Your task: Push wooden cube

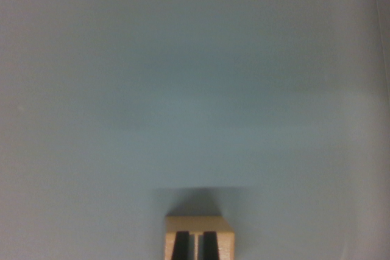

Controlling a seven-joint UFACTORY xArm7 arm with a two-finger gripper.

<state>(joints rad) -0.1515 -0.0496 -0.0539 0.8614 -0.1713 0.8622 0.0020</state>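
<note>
One wooden cube (199, 226) is all you've got, sitting bottom centre of your wrist view on a pale blue-grey surface (183, 89). Your gripper (195, 246) has both dark fingertips pressed nearly together over its face.

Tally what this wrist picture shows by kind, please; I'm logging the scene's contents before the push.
Wooden cube: 1, at the bottom edge, partly cut off by the frame
Pincer: 1, its two dark fingertips close together in front of the cube
Pale blue-grey tabletop: 1
Total: 3
</note>
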